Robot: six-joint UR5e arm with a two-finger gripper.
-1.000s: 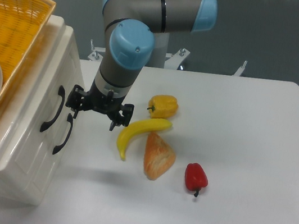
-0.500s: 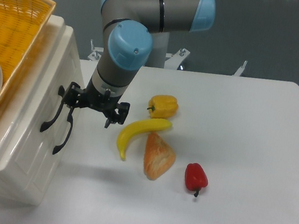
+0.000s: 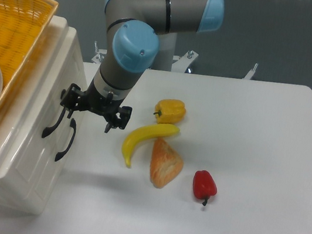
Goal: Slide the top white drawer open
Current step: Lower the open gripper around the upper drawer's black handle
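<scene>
Gripper (image 3: pixel 92 110) hangs fingers spread, gripping nothing, at the black handle (image 3: pixel 56 118) of the top white drawer (image 3: pixel 25 117) by the surface's left edge, apparently lining up a pull.

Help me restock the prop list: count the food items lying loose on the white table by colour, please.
Yellow: 2, the yellow bell pepper and the banana
Red: 1, the red bell pepper
Golden-brown: 1, the bread
Total: 4
</scene>
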